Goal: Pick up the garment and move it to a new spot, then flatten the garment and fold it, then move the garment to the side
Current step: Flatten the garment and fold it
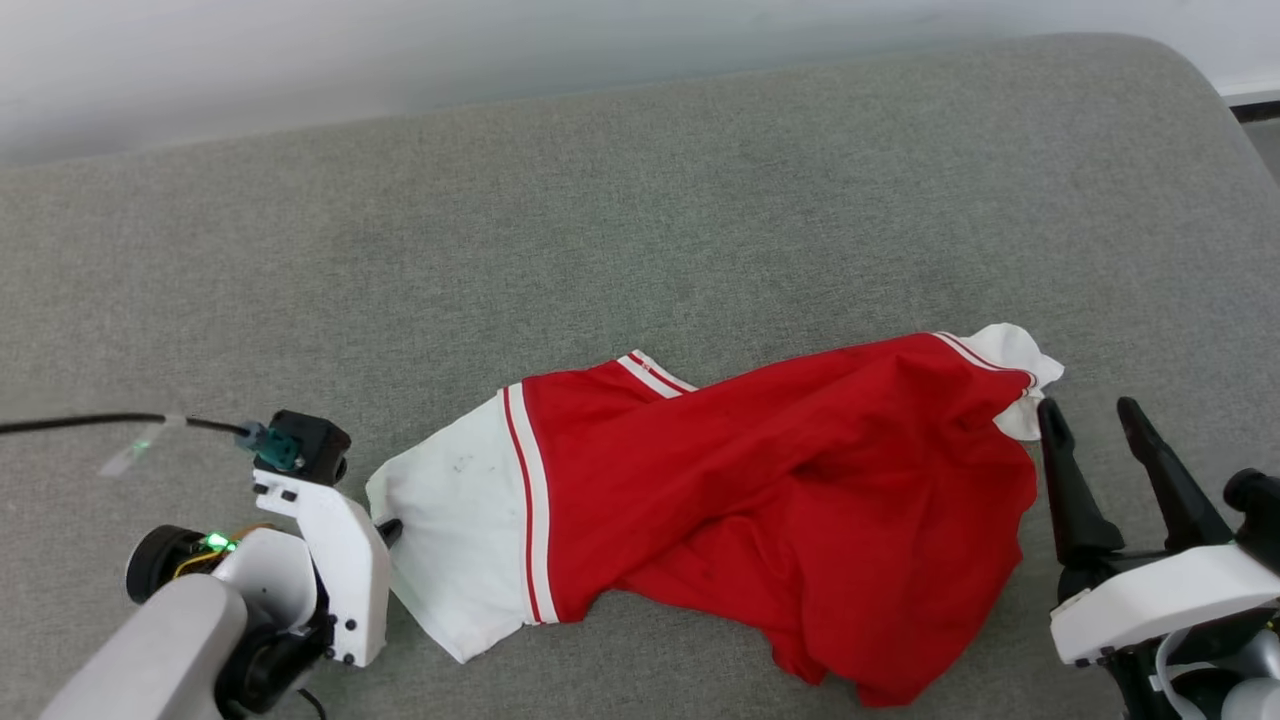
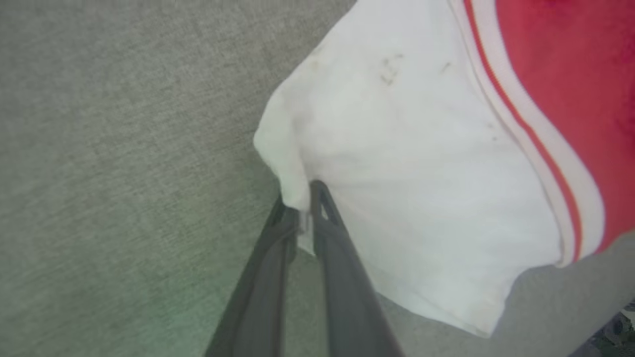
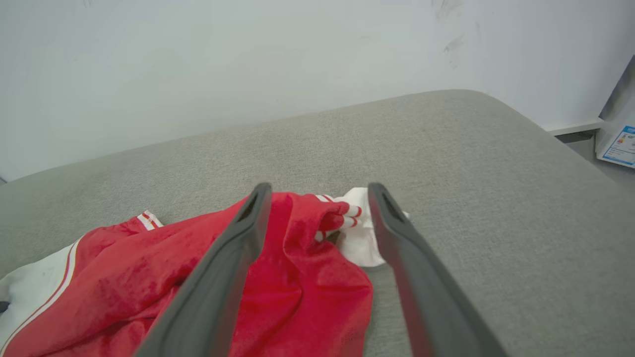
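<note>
No writing can be read on the shirt (image 1: 780,470): its front print is hidden in the folds, and only plain red cloth and red-and-white stripes show. The one label in sight is a blue-and-white sticker (image 3: 619,145) on a pale object at the far right beyond the surface (image 1: 700,200), cut off by the frame edge and too small to read. There is one shirt, with two white sleeves showing, and two pincers. The shirt lies crumpled on the near half of the grey padded surface, stretched from left to right. Its left sleeve (image 1: 460,520) lies fairly flat and carries a few faint dark marks (image 2: 389,69); the right sleeve (image 1: 1015,350) is bunched up. The left pincer (image 2: 303,201) is closed tight on the outer edge of the left sleeve, with a pinch of white cloth between its fingers; in the head view its fingers are mostly hidden behind the white wrist housing. The right pincer (image 1: 1087,408) is spread wide just beside the bunched right sleeve, holding nothing; whether its fingers touch the cloth cannot be told. One black cable (image 1: 90,423) runs off to the left.
</note>
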{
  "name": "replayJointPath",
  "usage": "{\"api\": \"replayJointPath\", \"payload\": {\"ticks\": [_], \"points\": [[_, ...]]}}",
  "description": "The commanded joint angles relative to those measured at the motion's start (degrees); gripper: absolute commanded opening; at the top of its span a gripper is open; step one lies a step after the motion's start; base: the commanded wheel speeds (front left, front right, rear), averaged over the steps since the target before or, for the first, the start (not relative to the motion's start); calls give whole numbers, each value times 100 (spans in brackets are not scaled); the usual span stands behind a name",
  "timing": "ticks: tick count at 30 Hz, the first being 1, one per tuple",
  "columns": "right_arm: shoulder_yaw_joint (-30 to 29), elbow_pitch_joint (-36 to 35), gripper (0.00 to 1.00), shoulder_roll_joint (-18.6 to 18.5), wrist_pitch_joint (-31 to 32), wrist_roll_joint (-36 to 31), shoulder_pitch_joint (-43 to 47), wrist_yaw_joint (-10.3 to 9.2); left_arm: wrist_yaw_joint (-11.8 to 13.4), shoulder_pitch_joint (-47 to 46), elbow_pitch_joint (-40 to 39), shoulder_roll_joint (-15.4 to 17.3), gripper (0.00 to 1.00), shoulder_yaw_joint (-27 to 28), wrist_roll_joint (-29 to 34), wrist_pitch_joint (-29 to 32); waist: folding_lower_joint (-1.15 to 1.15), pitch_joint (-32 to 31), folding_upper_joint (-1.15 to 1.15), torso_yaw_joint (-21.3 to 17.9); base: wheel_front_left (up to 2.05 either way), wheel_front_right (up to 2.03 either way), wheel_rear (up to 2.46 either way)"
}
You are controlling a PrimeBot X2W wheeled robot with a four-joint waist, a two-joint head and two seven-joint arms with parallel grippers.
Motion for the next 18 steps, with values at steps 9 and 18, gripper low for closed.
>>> {"api": "replayJointPath", "payload": {"ticks": [9,18], "points": [[-624,184,100,-124,356,295,-307,-1,440,280,-417,105,0,377,278,-983,0,-175,0,187,0,0,0],[-1245,1398,100,-824,1856,696,-1029,0,877,343,-1368,357,0,654,620,-1455,0,-119,0,549,0,0,0]]}}
